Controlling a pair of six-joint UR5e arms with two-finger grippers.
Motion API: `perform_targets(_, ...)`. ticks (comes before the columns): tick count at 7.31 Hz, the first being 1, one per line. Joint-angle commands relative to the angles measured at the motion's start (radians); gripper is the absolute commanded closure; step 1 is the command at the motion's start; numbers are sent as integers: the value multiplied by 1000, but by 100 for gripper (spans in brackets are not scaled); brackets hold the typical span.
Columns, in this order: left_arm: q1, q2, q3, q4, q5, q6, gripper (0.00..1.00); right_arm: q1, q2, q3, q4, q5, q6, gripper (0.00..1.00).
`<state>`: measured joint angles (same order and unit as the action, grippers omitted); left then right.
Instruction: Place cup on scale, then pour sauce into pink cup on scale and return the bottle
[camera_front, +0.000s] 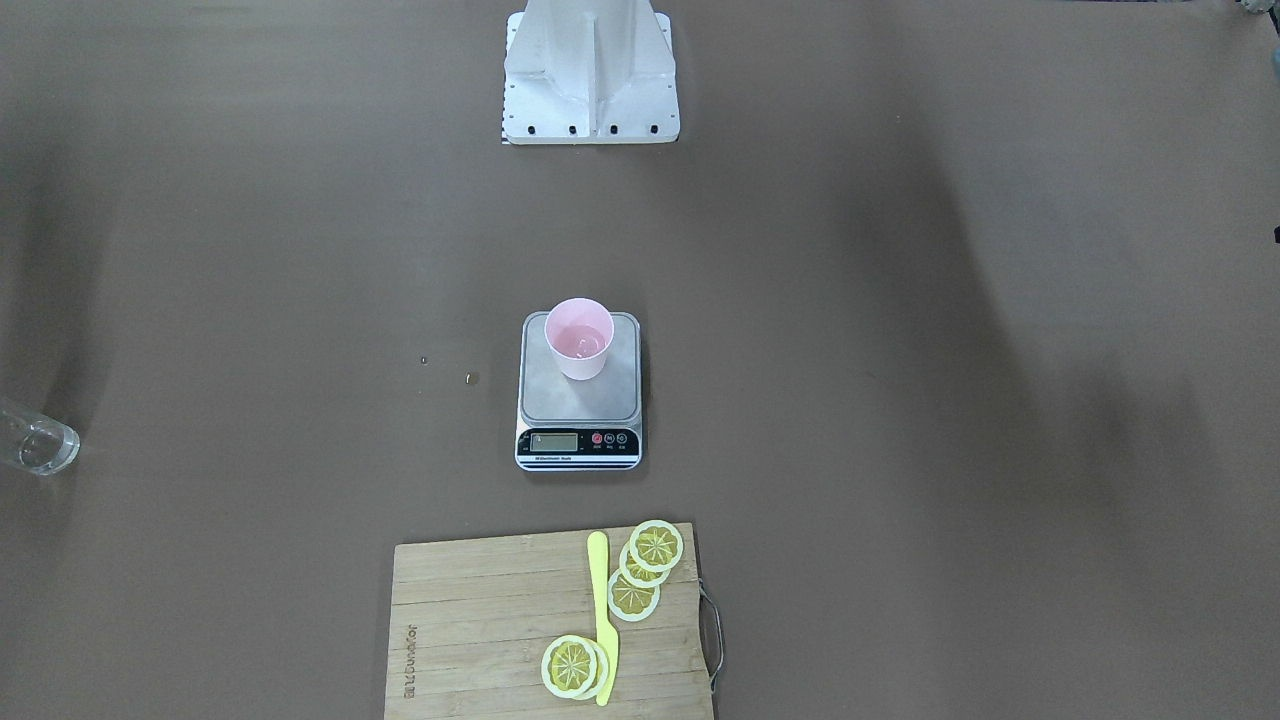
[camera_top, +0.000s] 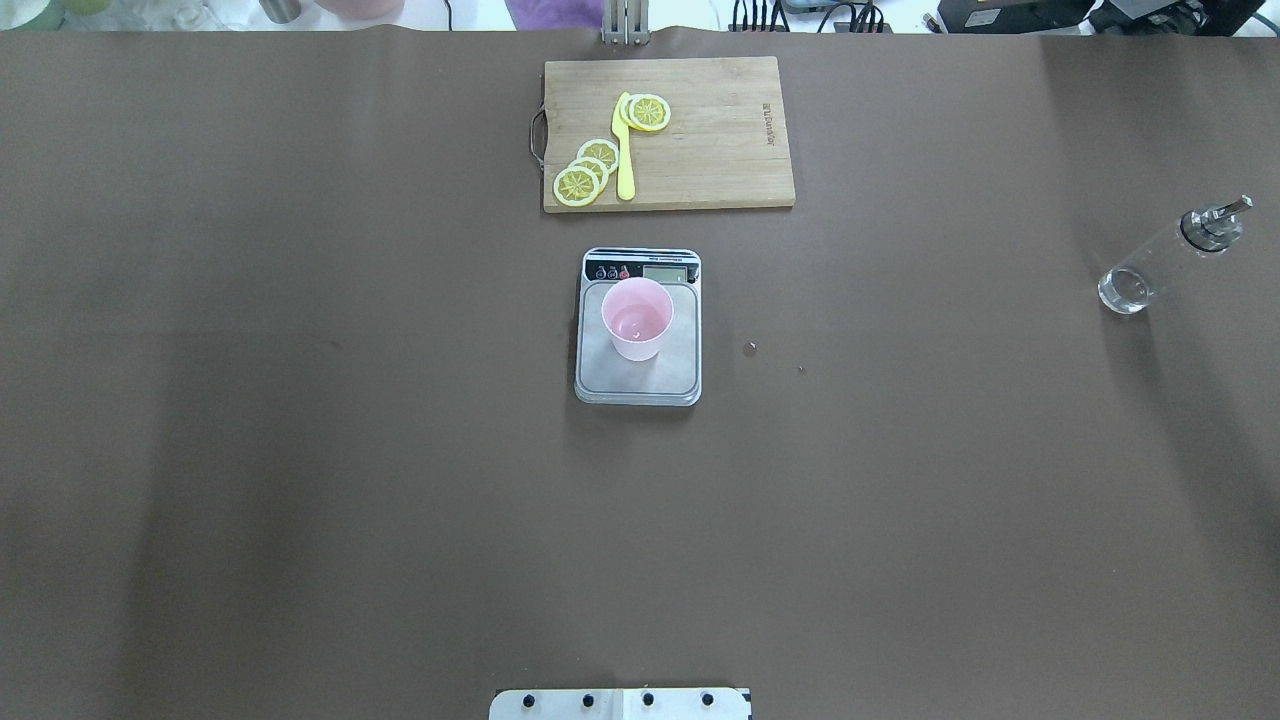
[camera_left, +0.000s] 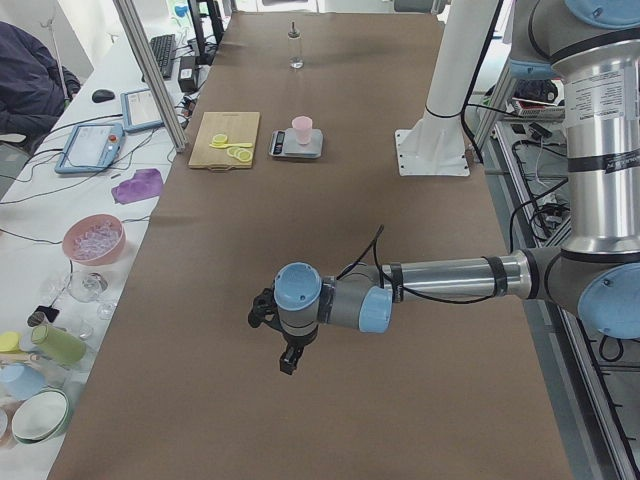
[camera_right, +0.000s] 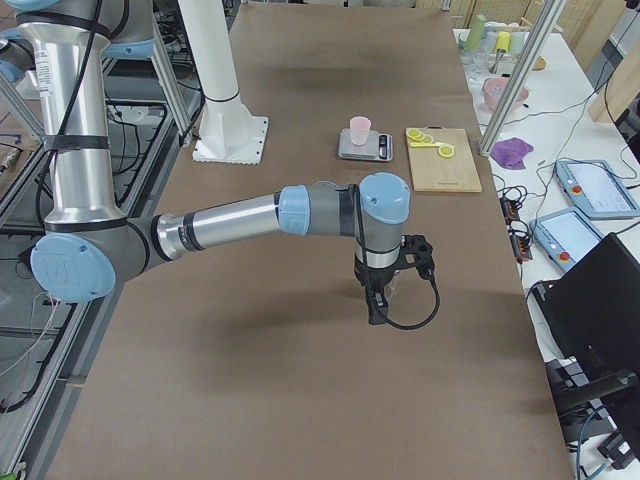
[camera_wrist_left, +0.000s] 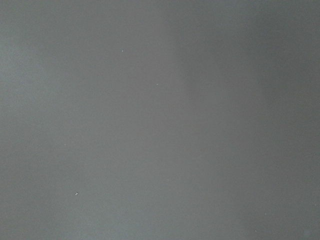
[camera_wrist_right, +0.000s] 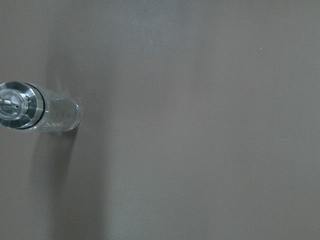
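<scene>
The pale pink cup (camera_top: 637, 318) stands upright on the silver-grey platform of the scale (camera_top: 638, 378) at the table's middle; it also shows in the front-facing view (camera_front: 579, 340). A glint of clear liquid shows inside it. The transparent bottle (camera_top: 1165, 258) with its silver spout stands alone on the table far to the right, and shows from above in the right wrist view (camera_wrist_right: 35, 112). My left gripper (camera_left: 289, 358) hangs over bare table far from the scale. My right gripper (camera_right: 376, 303) hangs near the bottle's place. I cannot tell whether either is open or shut.
A bamboo cutting board (camera_top: 710, 150) with lemon slices (camera_top: 585, 175) and a yellow knife (camera_top: 624, 150) lies beyond the scale. Two small drops (camera_top: 750, 347) lie on the table right of the scale. The robot's base (camera_front: 590, 90) stands at the near edge.
</scene>
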<state>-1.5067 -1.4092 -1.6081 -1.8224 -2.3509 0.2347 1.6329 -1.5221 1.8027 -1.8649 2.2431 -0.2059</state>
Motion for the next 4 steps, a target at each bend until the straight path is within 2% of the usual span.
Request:
perform_targets(1,0,-4,-1,11,-1,-2,2,-1,-64,-5,-14,7,-1,0)
perform_targets(2,0,-10,-6,24,-2,-2,2,-5,-70,-11,-8,3,3,0)
perform_targets(4,-1,-23,-77,166,-1,-2,2,-11,-85,-19,38,7,6,0)
